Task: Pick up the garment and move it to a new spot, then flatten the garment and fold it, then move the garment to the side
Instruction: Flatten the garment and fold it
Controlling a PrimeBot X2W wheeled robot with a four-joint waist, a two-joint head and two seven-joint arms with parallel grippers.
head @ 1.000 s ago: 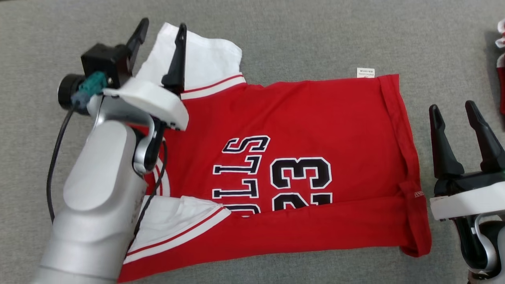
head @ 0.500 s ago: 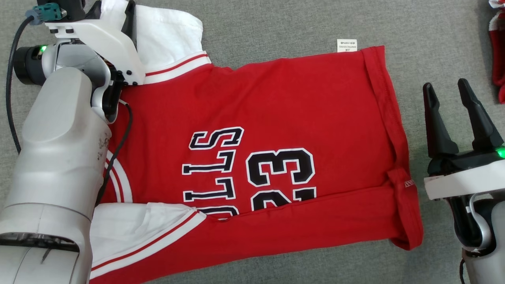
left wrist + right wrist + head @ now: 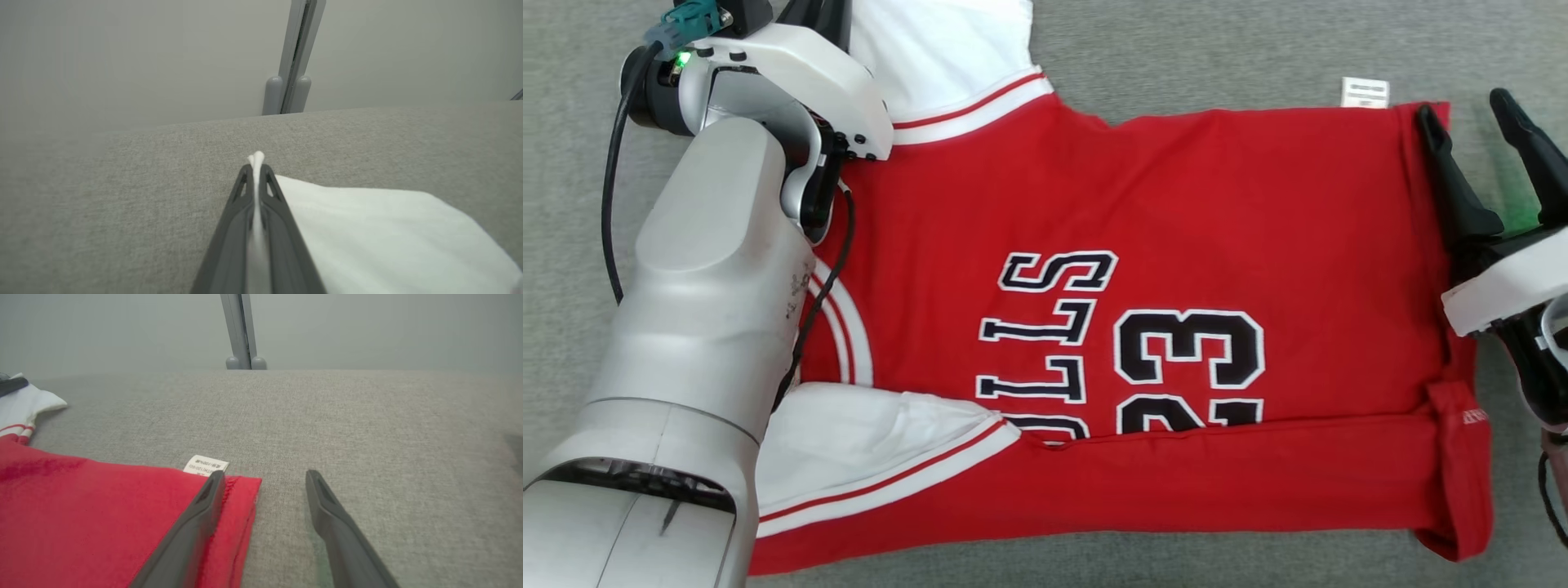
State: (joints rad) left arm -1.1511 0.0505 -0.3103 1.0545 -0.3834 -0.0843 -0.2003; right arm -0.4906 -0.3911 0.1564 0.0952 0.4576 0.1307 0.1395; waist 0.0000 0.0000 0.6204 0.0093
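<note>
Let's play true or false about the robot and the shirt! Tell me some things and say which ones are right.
1. The left jaws are shut on the white sleeve. True.
2. The right jaws are squeezed shut. False: they stand open, one finger by the red hem, the other over the grey surface.
3. The shirt is blue. False: it is red with white sleeves.
4. The shirt has the number 23 on it. True.
5. A small white tag sticks out at the shirt's edge. True.
</note>
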